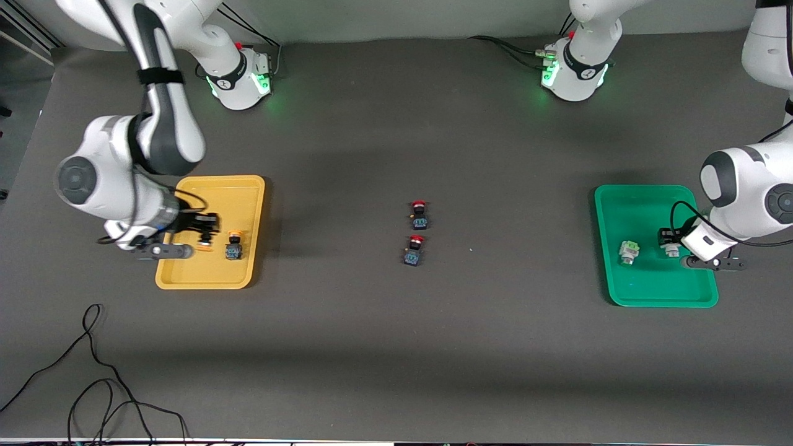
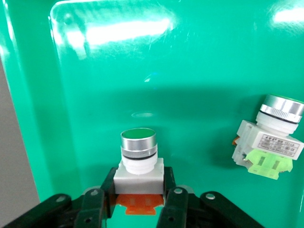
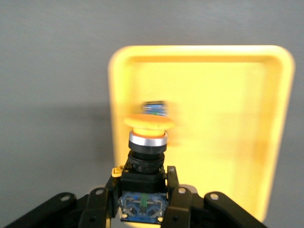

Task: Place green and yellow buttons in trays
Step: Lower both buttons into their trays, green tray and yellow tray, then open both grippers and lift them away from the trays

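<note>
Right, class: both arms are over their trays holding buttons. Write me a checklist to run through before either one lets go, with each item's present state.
1. Left gripper shut on a green button: ok.
2. That button over the green tray, inside its rim: ok.
3. Clear of the second green button already lying in the tray: ok, they are apart.
4. Right gripper shut on a yellow button: ok.
5. That button over the yellow tray, clear of the yellow button lying there: ok.
6. Red buttons left on the table between the trays: ok.
7. Held buttons touching the tray floors: right one no, left one cannot tell.
</note>
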Robot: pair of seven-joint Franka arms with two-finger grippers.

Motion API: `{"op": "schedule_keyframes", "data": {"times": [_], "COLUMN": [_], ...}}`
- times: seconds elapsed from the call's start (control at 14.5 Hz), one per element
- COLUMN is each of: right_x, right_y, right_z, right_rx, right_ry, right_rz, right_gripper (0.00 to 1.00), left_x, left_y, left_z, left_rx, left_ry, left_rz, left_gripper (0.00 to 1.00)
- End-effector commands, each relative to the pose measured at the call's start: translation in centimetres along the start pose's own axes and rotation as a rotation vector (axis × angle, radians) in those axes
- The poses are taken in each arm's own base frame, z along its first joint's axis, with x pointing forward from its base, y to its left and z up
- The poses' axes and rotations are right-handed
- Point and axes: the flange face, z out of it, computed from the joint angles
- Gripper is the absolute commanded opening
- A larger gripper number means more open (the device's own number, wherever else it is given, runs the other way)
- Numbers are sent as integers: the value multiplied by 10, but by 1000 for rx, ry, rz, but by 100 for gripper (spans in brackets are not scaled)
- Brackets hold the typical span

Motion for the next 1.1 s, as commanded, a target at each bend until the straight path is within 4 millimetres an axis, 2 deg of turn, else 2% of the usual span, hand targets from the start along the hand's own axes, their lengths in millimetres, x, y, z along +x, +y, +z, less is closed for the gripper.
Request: {"op": "schedule_keyframes", "data": {"times": [0.0, 0.07, 0.14, 0.21, 0.34, 0.48, 0.69, 0.76, 0.83, 0.9, 0.97, 1.03], "right_x": [-20, -27, -34, -41, -46, -46, -43, -41, -42, -41, -40, -40], "right_y": [39, 48, 54, 60, 65, 58, 52, 51, 51, 51, 50, 49], "right_z": [42, 59, 72, 86, 104, 120, 130, 130, 130, 129, 128, 128], "right_rx": [-35, -65, -85, -96, -94, -60, -46, -49, -46, -45, -43, -37], "right_ry": [45, 68, 90, 110, 120, 124, 135, 135, 135, 137, 137, 137], "right_rz": [-66, -78, -85, -74, -73, -92, -129, -134, -133, -136, -136, -137], "right_gripper": [0, 0, 0, 0, 0, 0, 0, 29, 43, 79, 98, 99], "left_x": [6, 9, 12, 17, 25, 30, 23, 19, 14, 6, -2, -7], "left_y": [-2, -4, -10, -18, -26, -24, -17, -10, 9, 22, 41, 56], "left_z": [-27, -34, -47, -70, -124, -188, -269, -287, -307, -325, -343, -354], "left_rx": [22, 21, 22, 28, 28, 24, -62, -77, -74, -66, -62, -70], "left_ry": [-2, -21, -37, -55, -106, -136, -119, -121, -122, -121, -117, -119], "left_rz": [24, 57, 85, 88, 74, 60, 16, 16, 39, 45, 41, 26], "left_gripper": [89, 99, 100, 100, 100, 100, 100, 100, 100, 100, 100, 100]}}
